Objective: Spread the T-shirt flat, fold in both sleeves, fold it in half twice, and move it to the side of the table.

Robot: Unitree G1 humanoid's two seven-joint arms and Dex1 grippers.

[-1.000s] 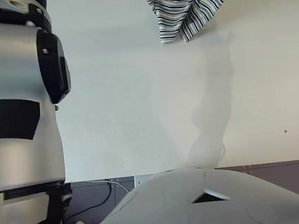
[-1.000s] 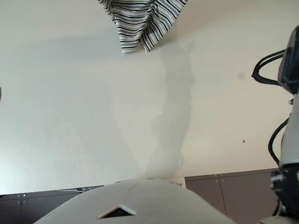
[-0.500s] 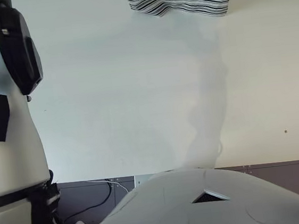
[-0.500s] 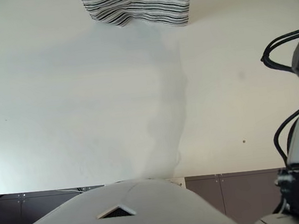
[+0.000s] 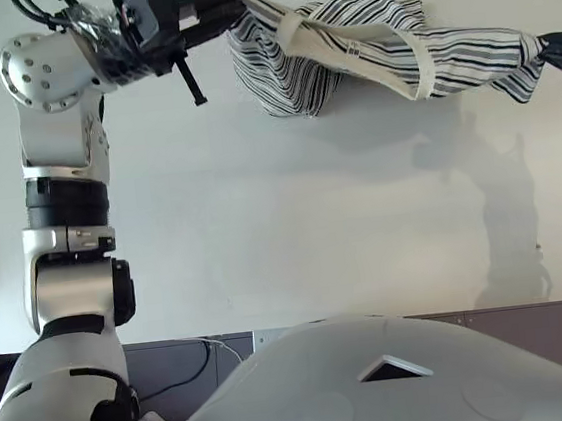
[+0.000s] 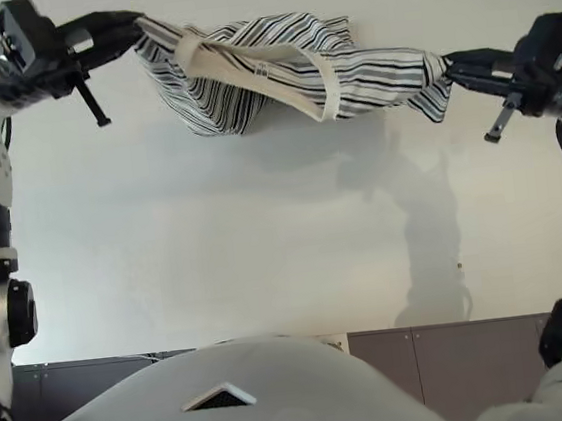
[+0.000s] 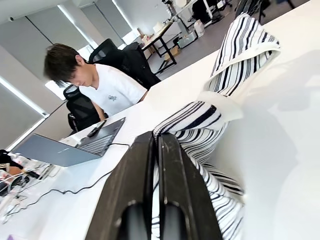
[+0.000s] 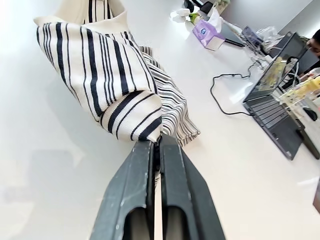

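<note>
A black-and-white striped T-shirt (image 6: 276,65) with a cream neckband hangs stretched between my two grippers at the far part of the white table (image 6: 212,228), its middle sagging toward the tabletop. My left gripper (image 6: 133,25) is shut on the shirt's left end, seen close in the left wrist view as striped cloth (image 7: 200,117) pinched between the black fingers (image 7: 172,170). My right gripper (image 6: 450,64) is shut on the right end, where a striped cuff (image 8: 125,110) bunches at the fingertips (image 8: 170,165).
Beyond the shirt the same white table holds a laptop (image 8: 272,107), cables (image 8: 225,85) and a tissue box (image 8: 209,35). The near half of the table (image 5: 293,229) lies bare up to its front edge.
Both arms have come down into the head views, holding the shirt wide apart. The shirt, earlier a bunched lump at the top edge, now stretches sideways and lower.
</note>
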